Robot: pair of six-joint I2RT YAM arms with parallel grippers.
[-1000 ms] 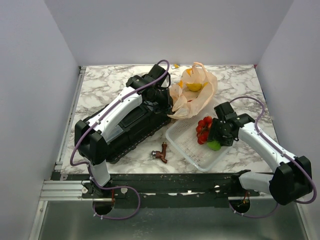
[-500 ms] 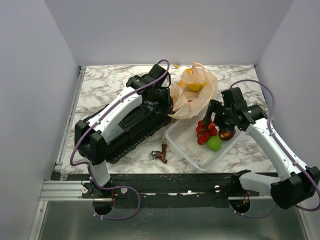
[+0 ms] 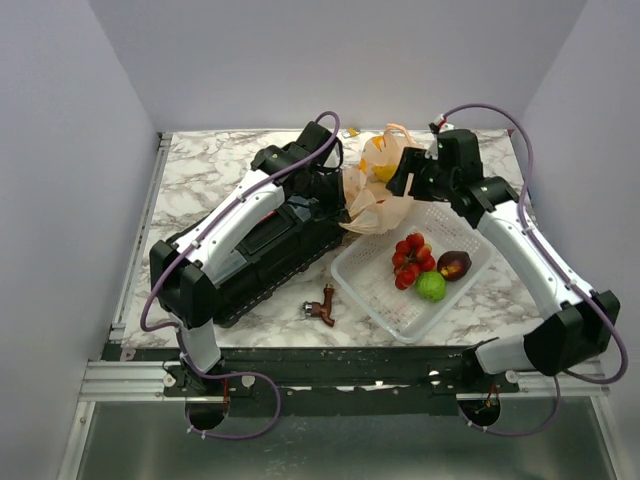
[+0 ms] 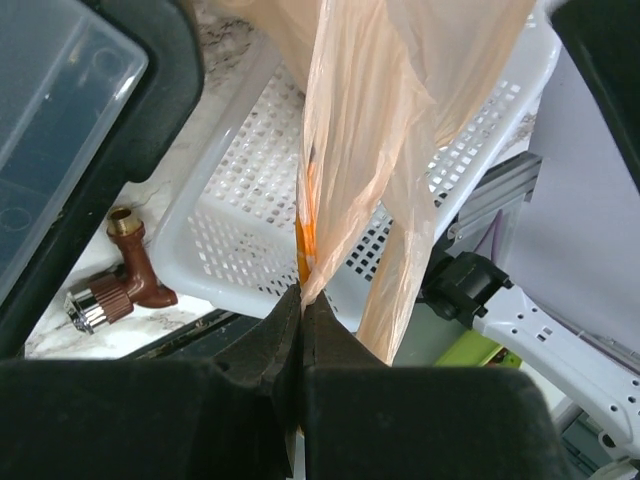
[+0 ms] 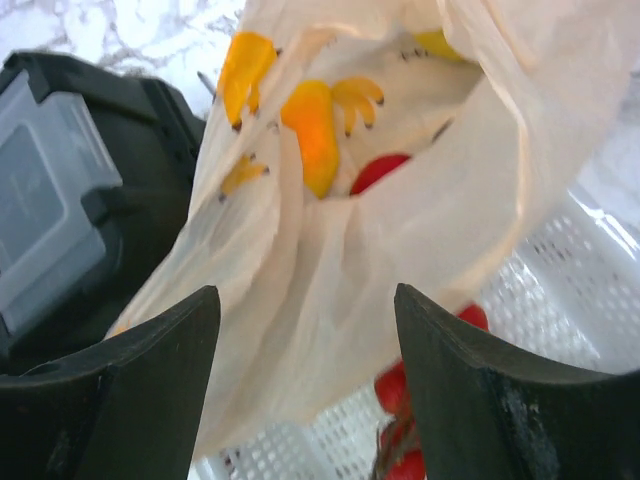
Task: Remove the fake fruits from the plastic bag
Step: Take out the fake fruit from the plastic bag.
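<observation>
Noted plastic bag [image 3: 385,190] over basket's [image 3: 390,318] far-left corner, pinched tight by left gripper [image 4: 302,300], likely propping its mouth open. Found right gripper [image 5: 305,312] spread, empty, above basket's far rim, facing red fruit [image 5: 378,172] inside. Logged berry cluster [image 3: 412,258], lime [image 3: 431,286] in basket.

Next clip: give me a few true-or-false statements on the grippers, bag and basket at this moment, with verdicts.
1. The left gripper is shut on the plastic bag. True.
2. The right gripper holds the lime. False: it is open and empty; the lime lies in the basket.
3. The berry cluster lies in the basket. True.
4. The plastic bag is empty. False: a red fruit shows inside.
</observation>
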